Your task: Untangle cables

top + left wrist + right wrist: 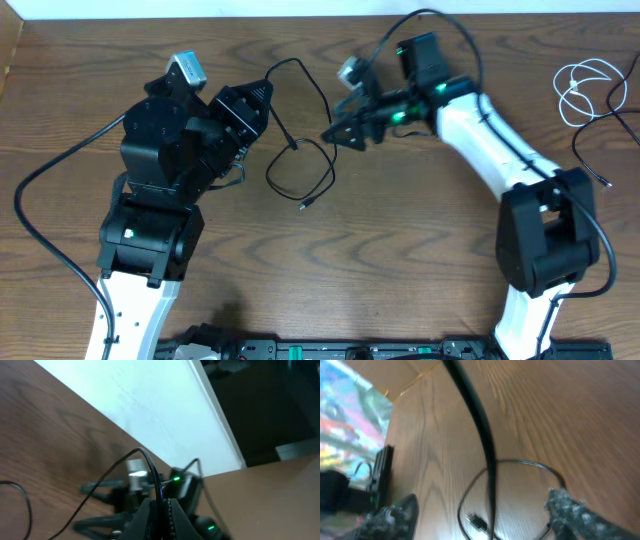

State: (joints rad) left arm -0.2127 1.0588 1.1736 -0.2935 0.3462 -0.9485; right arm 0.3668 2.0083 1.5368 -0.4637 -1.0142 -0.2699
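The black cable [300,170] lies as a loop on the wooden table, with its plug end [305,205] toward the front. One strand rises from the loop to my left gripper [260,96], which is shut on it. The left wrist view shows the jaws [162,512] closed on the black cable [150,467]. My right gripper [338,133] is open just right of the raised strand. In the right wrist view the black cable [487,455] runs between the open fingers [485,515], above the loop and plug [477,522]. The white cable [585,88] lies coiled at the far right, apart from both grippers.
A thin black wire [595,160] runs along the table at the right edge, below the white cable. The table's far edge [300,10] is at the top. A pale wall or panel [150,405] stands behind the table in the left wrist view.
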